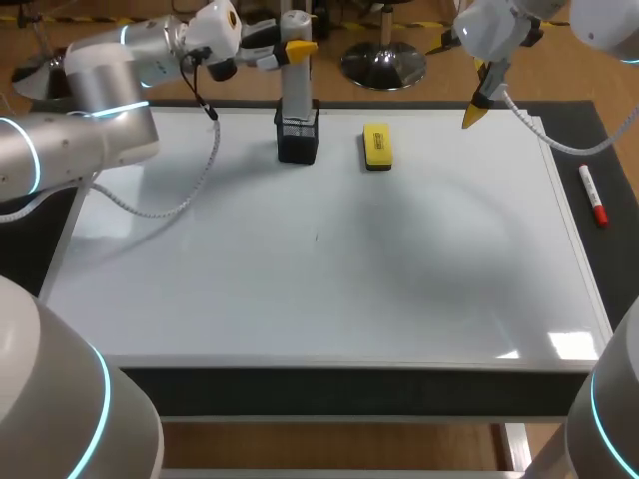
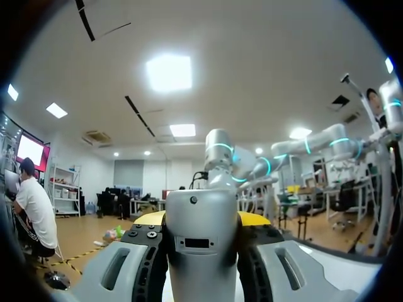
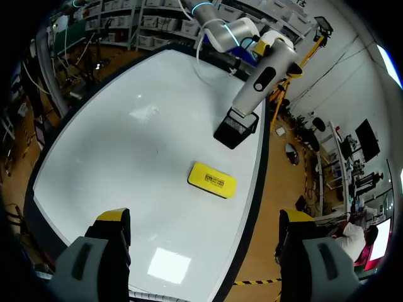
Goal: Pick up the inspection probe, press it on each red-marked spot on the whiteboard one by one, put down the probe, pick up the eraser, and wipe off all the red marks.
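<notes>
left pincer [image 2: 201,218] grips the probe [image 1: 295,80] from 2 sides, its foot in the black holder [image 1: 298,140] below. right pincer [image 3: 203,217] gapes empty, eraser [image 3: 212,179] lying ahead of it, untouched. no red marks show on the whiteboard [image 1: 319,299]; eraser step looks undone.

The middle and near edge of the whiteboard [image 1: 329,279] are lying open for my grippers. At the far edge, a black holder [image 1: 298,140] and the upright inspection probe [image 1: 296,80], clamped by my left gripper [image 1: 297,47], are blocking passage. The yellow eraser [image 1: 376,146] is lying near the holder, a gap between them. My right gripper [image 1: 475,108], fingers spread, is hovering over the far right corner.
</notes>
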`<state>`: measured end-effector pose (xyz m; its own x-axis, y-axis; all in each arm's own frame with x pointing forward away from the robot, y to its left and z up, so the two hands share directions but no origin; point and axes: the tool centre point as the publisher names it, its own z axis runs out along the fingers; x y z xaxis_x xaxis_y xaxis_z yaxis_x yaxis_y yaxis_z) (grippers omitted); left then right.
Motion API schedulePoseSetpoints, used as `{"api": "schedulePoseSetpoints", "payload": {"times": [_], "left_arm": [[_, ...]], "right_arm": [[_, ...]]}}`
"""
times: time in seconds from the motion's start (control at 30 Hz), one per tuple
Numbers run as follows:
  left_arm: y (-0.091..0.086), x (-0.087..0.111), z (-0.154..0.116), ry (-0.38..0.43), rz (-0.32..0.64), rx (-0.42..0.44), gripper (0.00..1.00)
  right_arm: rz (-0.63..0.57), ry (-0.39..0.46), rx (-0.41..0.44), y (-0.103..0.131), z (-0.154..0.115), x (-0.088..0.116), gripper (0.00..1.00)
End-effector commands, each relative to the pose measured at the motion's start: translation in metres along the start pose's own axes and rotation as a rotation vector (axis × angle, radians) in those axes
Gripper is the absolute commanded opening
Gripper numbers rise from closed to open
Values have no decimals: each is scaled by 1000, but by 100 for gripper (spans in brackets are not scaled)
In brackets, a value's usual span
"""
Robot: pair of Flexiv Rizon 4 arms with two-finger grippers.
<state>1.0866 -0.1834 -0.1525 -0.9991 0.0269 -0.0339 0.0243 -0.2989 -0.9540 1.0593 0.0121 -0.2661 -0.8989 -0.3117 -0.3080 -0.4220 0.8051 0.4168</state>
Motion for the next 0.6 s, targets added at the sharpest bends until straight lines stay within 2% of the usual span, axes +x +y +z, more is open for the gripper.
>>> {"api": "schedulePoseSetpoints", "payload": {"times": [0.03,0.6], "left_arm": [[5,-8,-1,15,-12,15,0],[17,-11,-6,12,-34,14,0]], "right_arm": [[-1,3,4,0,-1,0,100],[-1,3,4,0,-1,0,100]]}}
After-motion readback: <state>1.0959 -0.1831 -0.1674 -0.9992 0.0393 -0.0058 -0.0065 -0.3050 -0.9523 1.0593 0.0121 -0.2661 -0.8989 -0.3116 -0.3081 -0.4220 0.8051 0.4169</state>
